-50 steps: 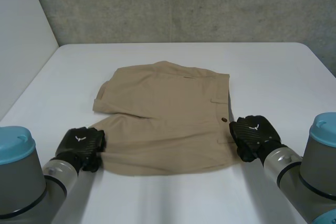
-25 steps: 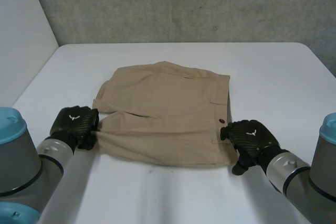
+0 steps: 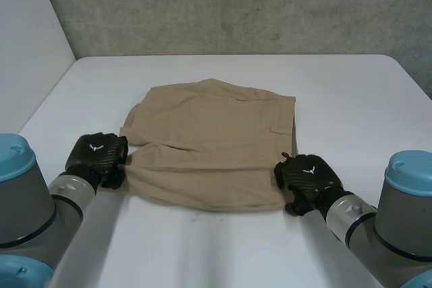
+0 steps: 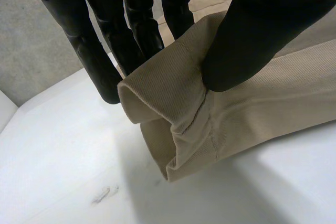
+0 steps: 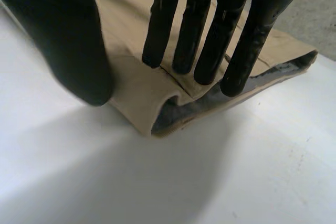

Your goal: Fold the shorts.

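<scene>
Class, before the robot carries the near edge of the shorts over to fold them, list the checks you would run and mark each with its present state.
1. Left hand pinches the shorts at the leg hem corner: ok.
2. Right hand pinches the near waistband corner: ok.
3. Near edge raised off the table at both corners: ok.
4. Far half lies flat on the table: ok.
5. Both corners raised to the same height: cannot tell.

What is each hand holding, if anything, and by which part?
Both hold the shorts. The left hand pinches the near leg's hem corner between thumb and fingers; the right hand pinches the waistband's near corner.
</scene>
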Robot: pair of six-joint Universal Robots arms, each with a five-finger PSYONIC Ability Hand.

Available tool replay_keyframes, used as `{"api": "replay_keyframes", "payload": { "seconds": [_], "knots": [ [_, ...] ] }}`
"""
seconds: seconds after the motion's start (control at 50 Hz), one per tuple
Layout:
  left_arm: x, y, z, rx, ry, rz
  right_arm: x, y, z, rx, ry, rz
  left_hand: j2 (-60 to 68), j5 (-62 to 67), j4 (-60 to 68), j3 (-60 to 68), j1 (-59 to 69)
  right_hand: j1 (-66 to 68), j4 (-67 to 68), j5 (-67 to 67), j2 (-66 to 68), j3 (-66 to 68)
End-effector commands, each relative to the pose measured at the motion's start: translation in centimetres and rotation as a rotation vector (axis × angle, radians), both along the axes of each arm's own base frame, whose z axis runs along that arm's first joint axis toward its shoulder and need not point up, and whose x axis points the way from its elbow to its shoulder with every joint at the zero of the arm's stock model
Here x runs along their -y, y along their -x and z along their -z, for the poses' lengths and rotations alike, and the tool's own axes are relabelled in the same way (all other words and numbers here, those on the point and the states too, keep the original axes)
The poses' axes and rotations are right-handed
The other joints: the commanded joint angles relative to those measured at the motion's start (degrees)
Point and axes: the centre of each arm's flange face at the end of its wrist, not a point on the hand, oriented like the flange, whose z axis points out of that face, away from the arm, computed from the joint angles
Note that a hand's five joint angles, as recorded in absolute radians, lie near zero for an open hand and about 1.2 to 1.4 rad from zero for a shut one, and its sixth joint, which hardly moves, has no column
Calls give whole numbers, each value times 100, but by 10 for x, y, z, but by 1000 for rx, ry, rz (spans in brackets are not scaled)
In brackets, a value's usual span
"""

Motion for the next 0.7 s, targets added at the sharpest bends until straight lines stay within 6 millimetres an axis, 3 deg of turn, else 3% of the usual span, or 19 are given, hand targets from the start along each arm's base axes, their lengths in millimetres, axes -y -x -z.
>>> {"api": "replay_keyframes", "payload": {
  "seconds": [0.02, 0.18, 0.28, 0.4, 0.48, 0.6, 0.7],
  "knots": [
    [-4, 1, 0, 4, -21, 6, 9, -1, -1, 8, 47, 14, 1150, 1471, 1156, 1195, 1488, 3529, 2793, 3017, 2781, 2793],
    [-31, -4, -7, 44, -143, 23, 11, 6, -12, -8, 61, 55, 1150, 1471, 1156, 1195, 1488, 3529, 2793, 3017, 2781, 2793],
    [-63, -3, -20, 68, -222, 75, -8, 10, -39, -58, 17, 20, 1150, 1471, 1156, 1195, 1488, 3529, 2793, 3017, 2781, 2793],
    [-101, -9, -49, 68, -228, 121, -34, 20, -54, -218, -90, -53, 1150, 1471, 1156, 1195, 1488, 3529, 2793, 3017, 2781, 2793],
    [-124, -10, -67, 56, -235, 179, -50, 28, -73, -289, -97, -91, 1150, 1471, 1156, 1195, 1488, 3529, 2793, 3017, 2781, 2793],
    [-161, -15, -93, 19, -277, 282, -62, 56, -126, -317, -39, -44, 1150, 1471, 1156, 1195, 1488, 3529, 2793, 3017, 2781, 2793],
    [-170, -17, -111, -15, -220, 313, -65, 59, -146, -242, -5, -98, 1150, 1471, 1156, 1195, 1488, 3529, 2793, 3017, 2781, 2793]
  ]
}}
